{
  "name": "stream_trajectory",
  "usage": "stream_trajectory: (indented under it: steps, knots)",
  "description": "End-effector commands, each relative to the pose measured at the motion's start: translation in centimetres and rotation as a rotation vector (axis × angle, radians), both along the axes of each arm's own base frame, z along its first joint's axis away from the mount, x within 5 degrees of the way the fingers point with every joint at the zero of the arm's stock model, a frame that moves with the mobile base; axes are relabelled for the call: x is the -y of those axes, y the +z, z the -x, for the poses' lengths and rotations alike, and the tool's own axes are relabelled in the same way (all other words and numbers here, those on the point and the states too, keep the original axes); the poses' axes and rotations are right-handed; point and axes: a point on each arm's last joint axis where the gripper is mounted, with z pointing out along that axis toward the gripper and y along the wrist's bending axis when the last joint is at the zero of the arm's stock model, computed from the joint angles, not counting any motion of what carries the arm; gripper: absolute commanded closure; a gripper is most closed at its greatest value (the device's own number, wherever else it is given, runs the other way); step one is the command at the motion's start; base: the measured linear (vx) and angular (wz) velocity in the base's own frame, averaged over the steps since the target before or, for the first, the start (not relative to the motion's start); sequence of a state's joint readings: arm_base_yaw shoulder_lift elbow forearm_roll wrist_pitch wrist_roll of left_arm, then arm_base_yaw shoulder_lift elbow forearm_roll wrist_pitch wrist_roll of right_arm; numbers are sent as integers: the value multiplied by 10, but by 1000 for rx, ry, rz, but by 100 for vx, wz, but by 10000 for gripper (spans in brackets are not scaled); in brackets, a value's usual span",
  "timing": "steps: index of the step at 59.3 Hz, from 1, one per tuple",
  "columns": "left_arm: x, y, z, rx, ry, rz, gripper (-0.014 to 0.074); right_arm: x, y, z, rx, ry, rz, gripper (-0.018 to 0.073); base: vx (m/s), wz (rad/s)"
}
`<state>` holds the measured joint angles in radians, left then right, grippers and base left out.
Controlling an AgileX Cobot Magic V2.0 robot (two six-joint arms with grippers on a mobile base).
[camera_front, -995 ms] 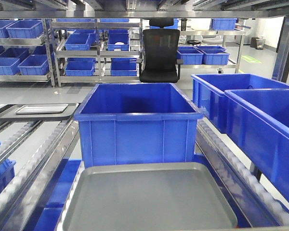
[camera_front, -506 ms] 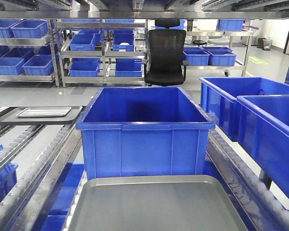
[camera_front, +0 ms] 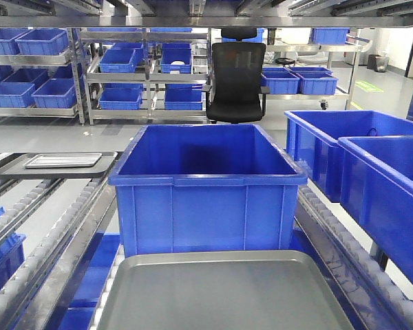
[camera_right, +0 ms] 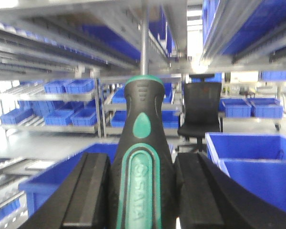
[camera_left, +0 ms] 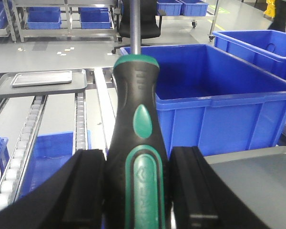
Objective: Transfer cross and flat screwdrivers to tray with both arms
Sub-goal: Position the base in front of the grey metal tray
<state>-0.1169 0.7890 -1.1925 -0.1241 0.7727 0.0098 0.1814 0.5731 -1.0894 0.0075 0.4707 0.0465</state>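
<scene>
Standing in both claws [camera_left: 138, 183] [camera_right: 139, 188]: screwdrivers [camera_left: 136, 105] [camera_right: 142, 109]

The left gripper [camera_left: 138, 155] has two matt black fingers [camera_left: 88, 186]. They are flat on the inner faces, squared at the tips, and sweep outward into broad curved shoulders. The right gripper [camera_right: 142, 160] looks the same, with blocky black fingers [camera_right: 90, 191], stepped edges and a dull plastic sheen.

**Front view shifts right and down**

Compared with a second ago, the blue bin [camera_front: 206, 185] and the office chair [camera_front: 237, 79] sit further right and lower in frame. The tray [camera_front: 227, 295] shows less of its surface. All of this shift came in the first half second.
</scene>
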Motion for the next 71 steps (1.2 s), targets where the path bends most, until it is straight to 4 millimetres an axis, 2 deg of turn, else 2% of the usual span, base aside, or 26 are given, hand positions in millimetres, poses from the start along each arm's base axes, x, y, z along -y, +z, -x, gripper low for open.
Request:
stream_trajectory:
  steps: [1,52,61,71]
  knots:
    - [0,16,1,116,1,30,594,1,18,4,139,-7,-10,567,0,0]
    - [0,14,1,92,-2,27,594,1,16,4,118,0,-23,567,0,0]
    - [3,11,2,48,-25,57,594,-3,6,-5,-5,23,-34,567,0,0]
    - [13,0,-21,-50,-93,99,594,-10,-17,-36,-261,39,-5,567,0,0]
